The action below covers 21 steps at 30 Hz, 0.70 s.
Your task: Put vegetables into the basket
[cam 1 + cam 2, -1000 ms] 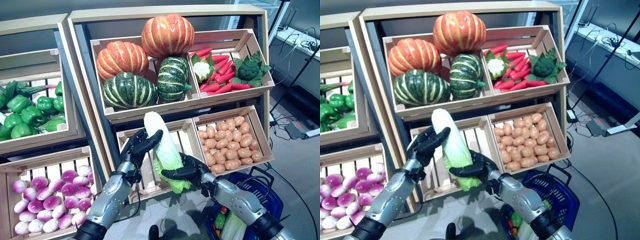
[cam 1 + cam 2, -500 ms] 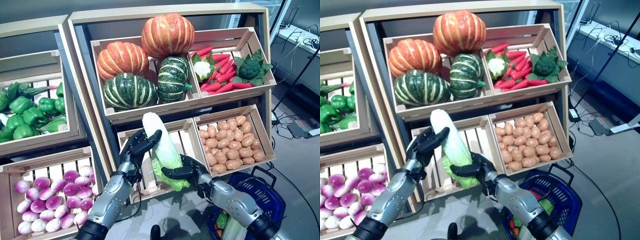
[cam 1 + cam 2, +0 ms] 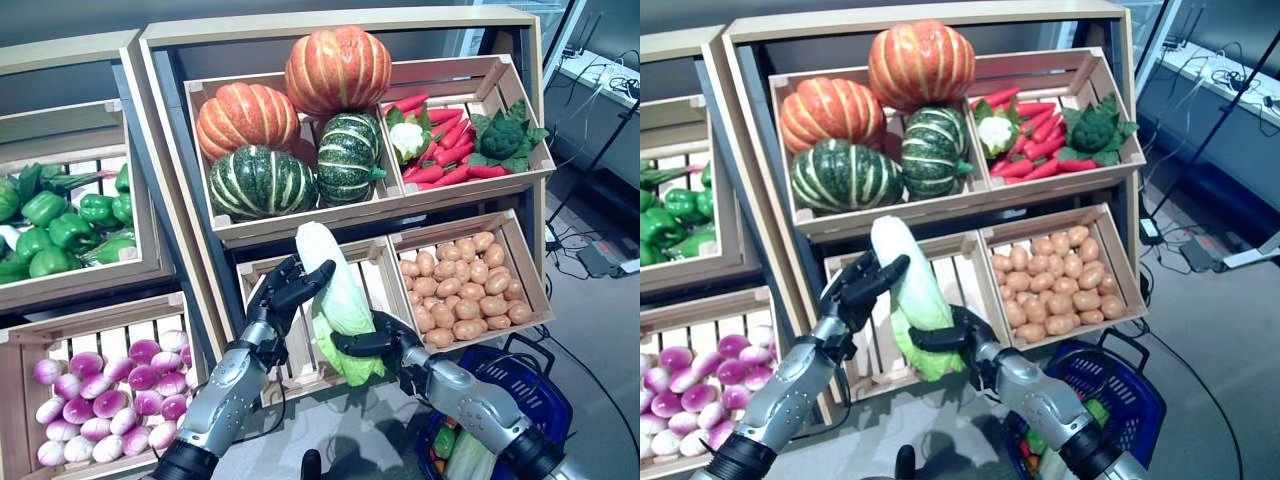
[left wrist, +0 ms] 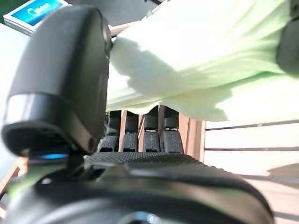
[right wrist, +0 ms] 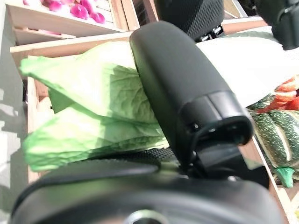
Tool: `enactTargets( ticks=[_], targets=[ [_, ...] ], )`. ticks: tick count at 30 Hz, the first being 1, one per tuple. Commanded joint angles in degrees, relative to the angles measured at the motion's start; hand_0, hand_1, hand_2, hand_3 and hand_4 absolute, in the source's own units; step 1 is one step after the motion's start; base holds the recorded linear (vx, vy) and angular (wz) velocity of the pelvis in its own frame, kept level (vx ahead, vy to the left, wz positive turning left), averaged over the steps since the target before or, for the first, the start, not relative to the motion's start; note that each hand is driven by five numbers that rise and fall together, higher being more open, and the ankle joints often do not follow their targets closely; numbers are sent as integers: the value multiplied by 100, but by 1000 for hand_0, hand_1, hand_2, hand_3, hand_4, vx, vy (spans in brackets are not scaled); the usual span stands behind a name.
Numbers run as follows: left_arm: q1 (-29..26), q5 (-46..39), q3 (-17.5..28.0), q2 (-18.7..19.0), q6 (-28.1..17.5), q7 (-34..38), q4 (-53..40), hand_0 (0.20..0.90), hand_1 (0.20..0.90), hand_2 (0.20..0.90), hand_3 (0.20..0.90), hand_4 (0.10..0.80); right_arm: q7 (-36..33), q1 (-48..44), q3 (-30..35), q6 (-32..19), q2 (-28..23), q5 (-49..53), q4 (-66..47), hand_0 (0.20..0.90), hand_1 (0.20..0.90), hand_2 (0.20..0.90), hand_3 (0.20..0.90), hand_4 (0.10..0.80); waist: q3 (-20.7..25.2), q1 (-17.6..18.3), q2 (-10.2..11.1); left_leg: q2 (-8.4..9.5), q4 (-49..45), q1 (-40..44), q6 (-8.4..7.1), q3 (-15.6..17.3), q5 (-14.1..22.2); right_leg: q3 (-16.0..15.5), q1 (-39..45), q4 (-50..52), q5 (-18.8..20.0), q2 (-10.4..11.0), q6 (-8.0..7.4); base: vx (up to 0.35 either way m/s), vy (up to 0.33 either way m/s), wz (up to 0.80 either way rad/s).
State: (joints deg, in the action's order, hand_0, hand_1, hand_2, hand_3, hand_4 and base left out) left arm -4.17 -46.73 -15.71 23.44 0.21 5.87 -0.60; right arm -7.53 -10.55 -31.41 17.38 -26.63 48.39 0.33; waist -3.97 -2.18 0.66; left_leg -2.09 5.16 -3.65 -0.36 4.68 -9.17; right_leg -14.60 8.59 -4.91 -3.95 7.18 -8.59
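Note:
A napa cabbage [image 3: 335, 285], white at the top and leafy green at the bottom, is held upright in front of the stand's lower middle crate [image 3: 300, 350]. My left hand [image 3: 280, 300] grips its white upper part from the left, between thumb and fingers; the cabbage fills the space past the fingers in the left wrist view [image 4: 201, 60]. My right hand [image 3: 395, 345] is curled round its green leafy lower part [image 5: 93, 102]. The blue basket [image 3: 548, 395] stands on the floor at the lower right, below my right arm, with green and pale vegetables [image 3: 462, 455] in it.
The wooden stand [image 3: 340, 25] with its crates rises right behind the hands. A second stand [image 3: 70, 280] is at the left. Cables and equipment [image 3: 590, 255] lie on the floor at the far right.
Both hands have carried the cabbage slightly to the right, with the right hand's fingers closing and the left hand's opening a little. The camera has shifted a little.

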Motion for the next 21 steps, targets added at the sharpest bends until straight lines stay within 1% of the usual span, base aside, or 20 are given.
enactTargets(
  ticks=[1,4,5,6,8,9,12,15,17,19,20,21],
  targets=[
    [-780,-207,258,164,-331,-514,-285,900,900,900,900,800,375,-252,980,-1351,202,737,-796,300,300,300,300,400,252,-20,179,-157,-16,646,-249,95,949,211,-412,7,677,394,-9,0,0,0],
    [-750,-349,354,184,-276,-742,-191,900,900,900,900,800,427,-157,1319,-1541,133,1062,-804,300,300,300,300,400,263,14,173,-167,-16,664,-244,126,963,241,-405,6,671,391,-25,0,0,0],
    [-735,-428,411,180,-223,-854,-162,900,900,900,900,800,408,-114,1489,-1680,122,1062,-750,300,300,300,300,400,273,29,172,-173,-16,674,-239,142,969,250,-401,2,672,390,-29,0,0,0],
    [-735,-429,411,180,-223,-854,-161,900,900,900,900,800,408,-114,1489,-1681,121,1062,-750,300,300,300,300,400,272,28,172,-173,-16,675,-239,144,970,251,-400,2,672,390,-29,0,0,0],
    [-699,-523,463,176,-148,-995,-202,900,900,900,900,800,261,-53,1769,-1906,130,1130,-757,300,300,300,300,400,283,52,166,-185,-16,682,-234,177,975,270,-400,-9,678,386,-38,-18,-3,-2],
    [-663,-666,544,176,-44,-1109,-263,900,900,900,900,800,209,0,2114,-2173,144,1125,-763,300,300,300,300,400,273,78,158,-194,-16,679,-230,197,981,297,-416,-9,685,376,-43,-41,-9,-4],
    [-665,-776,593,139,-25,-1138,-212,900,900,900,900,800,117,1,2481,-2485,242,1204,-726,300,300,300,300,400,244,120,151,-207,-16,680,-230,246,992,340,-441,-9,696,371,-51,-38,-17,-7],
    [-655,-903,671,86,-10,-1245,-51,900,900,900,900,800,-304,0,2918,-2996,363,1297,-594,300,300,300,300,400,229,164,141,-208,-16,685,-226,289,1009,391,-465,-9,701,365,-64,-22,-23,-7],
    [-616,-976,749,84,19,-1327,-19,900,900,900,900,800,-446,64,3210,-3257,441,1358,-445,300,300,300,300,400,236,190,133,-209,-16,680,-225,315,1021,418,-480,-9,697,355,-67,-13,-23,-17],
    [-554,-1088,846,101,45,-1345,-37,900,900,900,900,800,-791,202,3564,-3676,578,1385,-251,300,300,300,300,400,228,224,119,-216,-16,670,-226,344,1026,436,-498,-9,700,336,-70,-15,-33,-8],
    [-550,-1103,864,108,42,-1357,-25,900,900,900,900,800,-837,227,3631,-3762,614,1363,-188,300,300,300,300,400,226,229,120,-216,-16,668,-225,353,1028,444,-503,-9,700,331,-70,-17,-40,-4],
    [-511,-1204,933,129,47,-1383,-32,900,900,900,900,800,-1121,305,3882,-4025,690,1328,50,300,300,300,300,400,214,258,112,-225,-16,653,-227,384,1021,459,-520,-9,705,316,-70,-18,-40,-4]
  ],
)
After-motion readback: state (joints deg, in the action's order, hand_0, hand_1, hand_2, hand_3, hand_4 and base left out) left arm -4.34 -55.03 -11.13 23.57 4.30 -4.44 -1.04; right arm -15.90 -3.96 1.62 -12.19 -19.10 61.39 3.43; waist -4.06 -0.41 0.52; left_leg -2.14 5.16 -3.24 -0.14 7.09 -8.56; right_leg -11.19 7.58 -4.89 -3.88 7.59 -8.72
